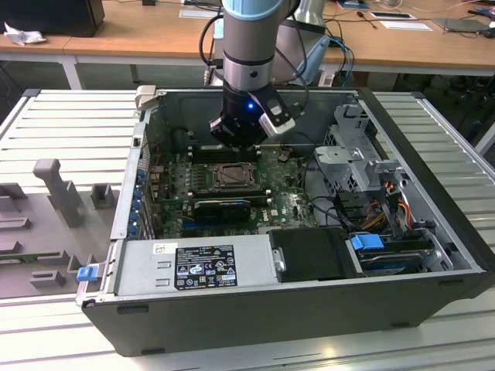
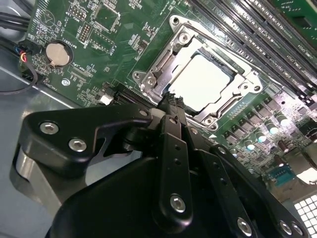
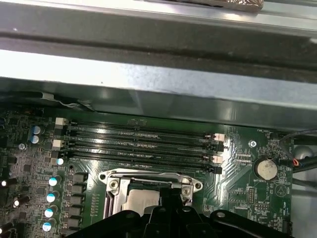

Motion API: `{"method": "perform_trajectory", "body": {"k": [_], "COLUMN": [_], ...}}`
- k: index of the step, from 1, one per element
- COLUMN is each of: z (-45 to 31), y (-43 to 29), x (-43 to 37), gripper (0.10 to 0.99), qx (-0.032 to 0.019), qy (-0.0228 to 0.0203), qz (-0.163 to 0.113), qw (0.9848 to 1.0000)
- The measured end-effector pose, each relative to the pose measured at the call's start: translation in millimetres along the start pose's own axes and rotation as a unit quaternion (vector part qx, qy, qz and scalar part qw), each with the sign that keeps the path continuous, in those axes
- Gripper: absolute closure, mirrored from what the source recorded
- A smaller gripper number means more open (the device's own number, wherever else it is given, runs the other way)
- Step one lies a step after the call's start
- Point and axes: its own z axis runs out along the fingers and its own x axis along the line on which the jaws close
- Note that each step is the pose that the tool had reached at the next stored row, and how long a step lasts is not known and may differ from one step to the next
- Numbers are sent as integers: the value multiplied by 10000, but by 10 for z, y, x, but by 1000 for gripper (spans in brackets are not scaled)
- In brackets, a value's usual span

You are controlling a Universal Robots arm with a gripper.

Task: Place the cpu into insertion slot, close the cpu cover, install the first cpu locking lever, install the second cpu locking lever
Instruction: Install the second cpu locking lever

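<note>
gripper (image 2: 171, 101) hangs low over the green motherboard (image 2: 74, 59) inside the open computer case (image 1: 433, 232), fingers pressed together to a narrow tip, pinching nothing that we can make out. cpu (image 2: 203, 82) already sits in the insertion slot (image 2: 237, 79), pale top showing through the square opening of the cpu cover (image 2: 171, 59), which we judge lies flat over it. second wrist view puts the fingertip right at the near edge of the cover frame, touching or just above; we cannot tell which. chip lies straight ahead of the tip, toward the memory slots (image 3: 143, 141). first wrist view shows the same tip at the frame edge (image 3: 148, 181), memory slots beyond it. coin battery (image 2: 57, 53) sits well off to one side. levers not clearly made out; we cannot say whether either is latched.
</note>
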Motion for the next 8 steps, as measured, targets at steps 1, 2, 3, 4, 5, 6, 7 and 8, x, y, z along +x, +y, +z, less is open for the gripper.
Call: {"method": "perform_trajectory", "body": {"k": [1, 2, 3, 4, 5, 6, 7, 8], "z": [-1, -2, -3, -4, -5, -5, -6, -7], "y": [-11, -21, -30, -40, -50, -58, -67, -77], "x": [1, 2, 3, 4, 5, 6, 6, 7], "gripper": [980, 980, 980, 980, 980, 980, 980, 980], "qx": [0, 0, 0, -1, -1, 0, 0, 0], "qy": [0, 0, 0, 0, 0, 0, 0, 0], "qz": [0, 0, 1, 1, 0, 0, 0, 0], "qw": [10000, 10000, 10000, 10000, 10000, 10000, 10000, 10000]}}
